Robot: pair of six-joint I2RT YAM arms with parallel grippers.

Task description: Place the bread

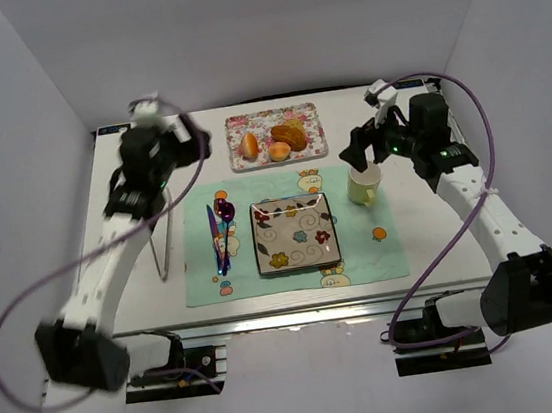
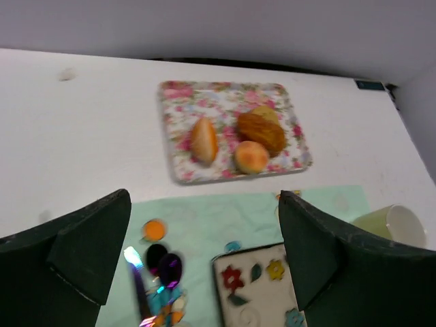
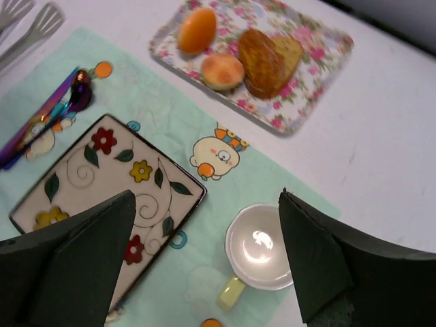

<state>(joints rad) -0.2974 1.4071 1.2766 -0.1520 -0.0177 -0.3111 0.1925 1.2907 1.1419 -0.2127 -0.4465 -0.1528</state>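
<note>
Four breads lie on a floral tray [image 1: 314, 146] at the back centre: an oval roll [image 1: 249, 146], a round bun [image 1: 278, 151], a brown pastry [image 1: 290, 134] and a flat yellowish one. In the left wrist view they show as the roll [image 2: 204, 140], the bun [image 2: 251, 157], the pastry and the flat yellowish one. A square flowered plate [image 1: 294, 232] sits empty on a green placemat [image 1: 363, 256]. My left gripper [image 1: 192, 141] hovers left of the tray, open and empty [image 2: 204, 259]. My right gripper [image 1: 358, 148] hangs above a cup, open and empty [image 3: 204, 266].
A pale yellow-green cup [image 1: 362, 186] stands right of the plate, directly under my right gripper [image 3: 262, 248]. A knife and spoon [image 1: 221, 235] lie left of the plate. Metal tongs [image 1: 163, 243] lie on the white table left of the placemat.
</note>
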